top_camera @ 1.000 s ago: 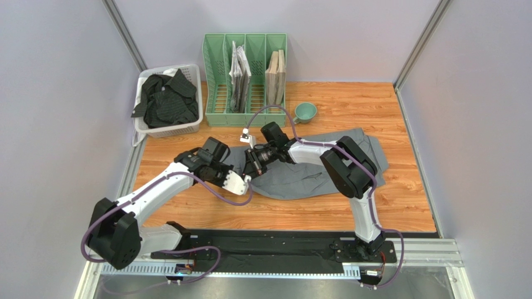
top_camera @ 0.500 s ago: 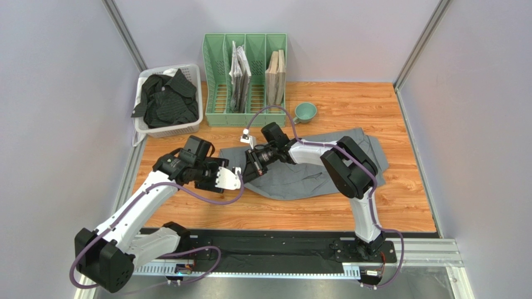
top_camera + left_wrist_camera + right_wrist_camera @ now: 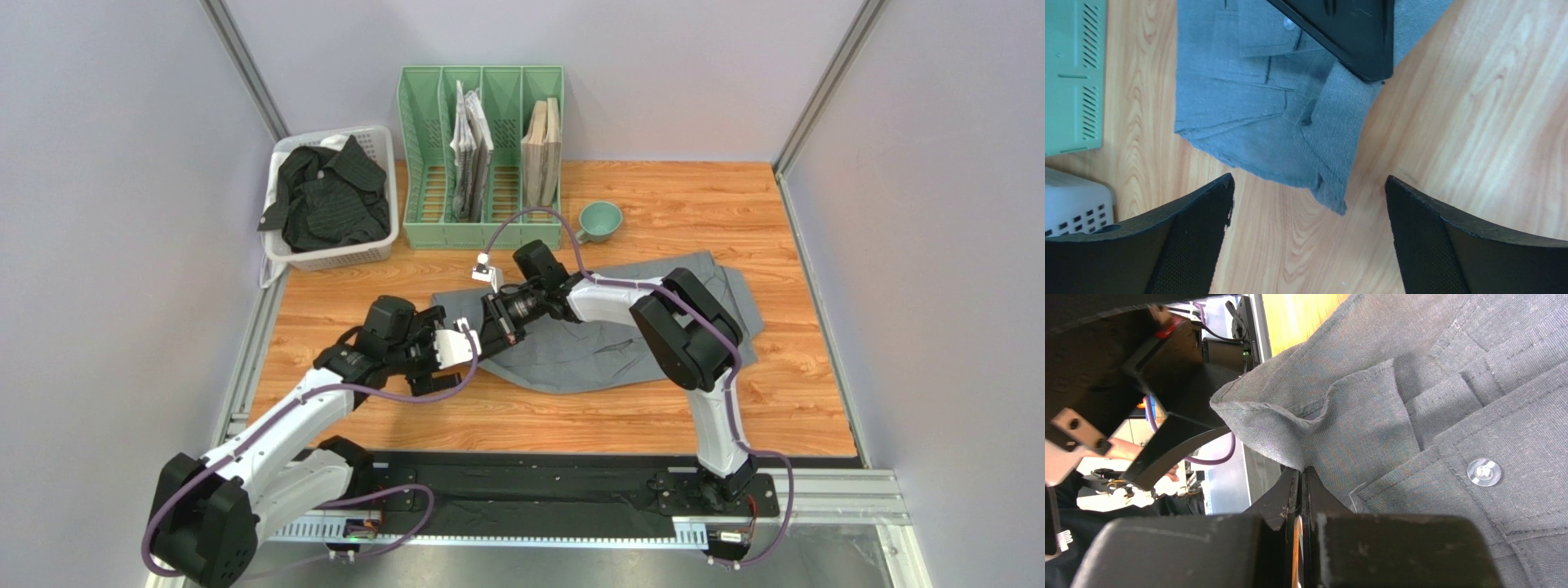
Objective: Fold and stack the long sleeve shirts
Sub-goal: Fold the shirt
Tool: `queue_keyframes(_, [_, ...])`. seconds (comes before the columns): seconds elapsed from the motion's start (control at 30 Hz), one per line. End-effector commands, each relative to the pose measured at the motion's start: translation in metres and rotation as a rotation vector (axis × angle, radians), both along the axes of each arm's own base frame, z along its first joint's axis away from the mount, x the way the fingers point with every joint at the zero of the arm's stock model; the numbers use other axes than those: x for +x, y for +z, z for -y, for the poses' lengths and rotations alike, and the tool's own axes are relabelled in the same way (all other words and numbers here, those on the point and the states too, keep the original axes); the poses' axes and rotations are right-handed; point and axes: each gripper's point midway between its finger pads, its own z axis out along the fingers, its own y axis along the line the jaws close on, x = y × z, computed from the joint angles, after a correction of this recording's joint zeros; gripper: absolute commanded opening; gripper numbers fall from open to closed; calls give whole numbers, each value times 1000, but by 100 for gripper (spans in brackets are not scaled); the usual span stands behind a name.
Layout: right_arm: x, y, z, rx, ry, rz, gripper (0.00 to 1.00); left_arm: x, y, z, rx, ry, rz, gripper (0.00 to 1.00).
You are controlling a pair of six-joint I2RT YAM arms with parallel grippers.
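Top external view: the grey shirt (image 3: 589, 349) lies on the bench (image 3: 785, 392) toward 3 o'clock from centre, and the black shirt (image 3: 325, 202) is heaped in the basket (image 3: 331, 257) at 10 o'clock. The right end effector (image 3: 493, 325) pinches the grey shirt's 9 o'clock edge. The left end effector (image 3: 466, 346), spread wide, hovers just beside that edge.

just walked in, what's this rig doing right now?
The right gripper is shut on a raised fold at the edge of the grey shirt, which lies on the table. The left gripper hangs open above a nearby corner of that shirt, not gripping it. The black shirt sits crumpled in the white basket, not yet folded.
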Motion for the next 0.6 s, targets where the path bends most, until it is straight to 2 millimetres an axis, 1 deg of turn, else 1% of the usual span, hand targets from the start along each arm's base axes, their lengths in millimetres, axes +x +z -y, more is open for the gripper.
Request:
queue_keyframes(0.0, [-3,32,-5,73,35,28,0,36,13,7,-50,41,169,75])
queue_keyframes(0.07, [-5,30,-6,72,41,22,0,44,9,1,4,34,195,55])
queue_keyframes(0.1, [-7,30,-7,70,44,19,0,50,7,-5,34,18,214,41])
queue_keyframes(0.13, [-7,31,-11,87,49,37,0,50,5,-6,43,-4,217,35])
queue_keyframes(0.17, [-8,29,-13,85,53,33,0,50,4,-7,59,-30,218,22])
queue_keyframes(0.23, [-13,26,-17,79,60,29,2,47,2,-10,126,-123,241,11])
queue_keyframes(0.27, [-14,25,-18,76,62,32,4,44,5,-12,150,-165,259,5])
queue_keyframes(0.3, [-19,21,-21,63,65,33,8,37,1,-19,191,-240,260,5])
queue_keyframes(0.33, [-23,20,-23,60,72,33,18,32,2,-22,213,-293,277,5])
queue_keyframes(0.37, [-25,20,-24,55,76,33,25,27,10,-25,229,-337,317,7])
queue_keyframes(0.4, [-28,24,-27,57,80,48,32,11,-1,-35,240,-377,267,8])
queue_keyframes(0.43, [-31,25,-25,42,84,39,41,7,-1,-40,292,-459,305,10])
queue_keyframes(0.47, [-29,29,-25,44,79,43,44,3,3,-45,308,-472,338,14])
queue_keyframes(0.5, [-24,36,-23,40,69,46,50,-4,-4,-58,327,-462,310,17])
queue_keyframes(0.53, [-20,49,-20,57,64,78,63,-4,-4,-64,341,-449,311,21])
queue_keyframes(0.57, [-16,57,-17,65,58,95,65,-4,-2,-69,343,-418,306,30])
